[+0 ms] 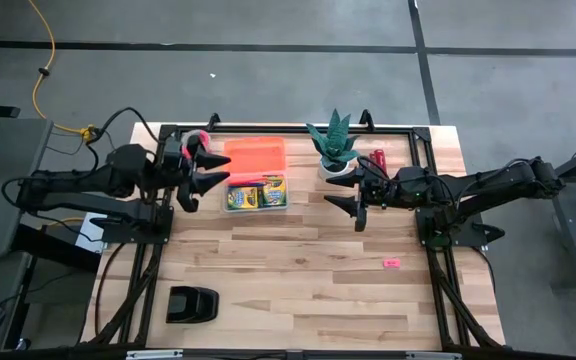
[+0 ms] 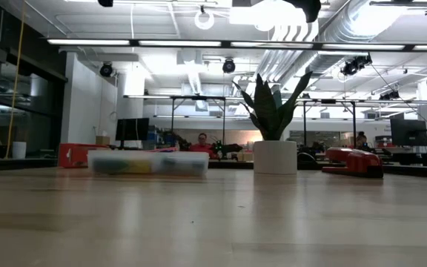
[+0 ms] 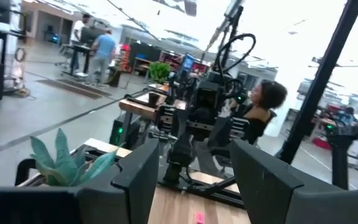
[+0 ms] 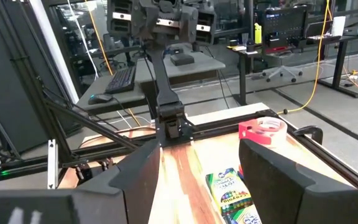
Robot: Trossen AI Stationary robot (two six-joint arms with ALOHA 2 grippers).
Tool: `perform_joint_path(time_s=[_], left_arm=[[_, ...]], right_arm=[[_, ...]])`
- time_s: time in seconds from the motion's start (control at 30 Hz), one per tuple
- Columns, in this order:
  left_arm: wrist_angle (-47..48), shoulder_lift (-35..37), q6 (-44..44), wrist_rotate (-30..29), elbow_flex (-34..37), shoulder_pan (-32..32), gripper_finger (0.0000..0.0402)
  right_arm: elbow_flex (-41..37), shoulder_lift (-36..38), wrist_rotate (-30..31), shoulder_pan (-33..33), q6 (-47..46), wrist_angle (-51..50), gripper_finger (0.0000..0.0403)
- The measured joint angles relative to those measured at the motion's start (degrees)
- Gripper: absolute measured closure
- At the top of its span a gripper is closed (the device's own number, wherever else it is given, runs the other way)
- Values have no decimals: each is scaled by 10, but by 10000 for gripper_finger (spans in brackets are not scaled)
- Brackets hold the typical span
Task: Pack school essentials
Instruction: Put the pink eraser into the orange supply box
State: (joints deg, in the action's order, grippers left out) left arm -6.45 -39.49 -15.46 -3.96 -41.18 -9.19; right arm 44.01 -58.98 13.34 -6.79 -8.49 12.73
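So, a clear plastic box [image 1: 257, 195] is seen toward the back of the pale wooden worktop [image 1: 298, 270], with an orange-red lid [image 1: 255, 157] lying just behind it, touching or nearly so. Two yellow-and-green crayon boxes [image 1: 256, 194] are packed inside the clear box, and their printed tops [image 4: 233, 192] are picked up in the right wrist view too. A tiny pink eraser [image 1: 391, 263] is left out on the bare wood, well apart from the box, over on the right side. The left gripper [image 1: 205, 172] is held just beside the box's left end, fingers [image 3: 135, 180] spread wide with nothing between them. The right gripper [image 1: 351, 207] is parked to the right of the box, near a white-potted spiky green plant [image 1: 334, 146], its fingers [image 4: 138, 180] also wide apart and empty. A squat black object [image 1: 192, 304] is sat near the front left corner. A roll of tape in a red dispenser [image 4: 262, 131] is seen at the back edge.
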Motion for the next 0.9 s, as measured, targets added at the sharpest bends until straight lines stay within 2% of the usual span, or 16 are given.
perform_joint_path(time_s=[0.23,0.5,0.9], left_arm=[[-4,-3,0,-12,10,11,216],[-7,-12,-4,36,10,11,216],[-7,-12,-4,37,10,11,216]], right_arm=[[0,0,0,0,0,0,190],[0,0,0,0,0,0,190],[9,0,0,0,-19,8,190]])
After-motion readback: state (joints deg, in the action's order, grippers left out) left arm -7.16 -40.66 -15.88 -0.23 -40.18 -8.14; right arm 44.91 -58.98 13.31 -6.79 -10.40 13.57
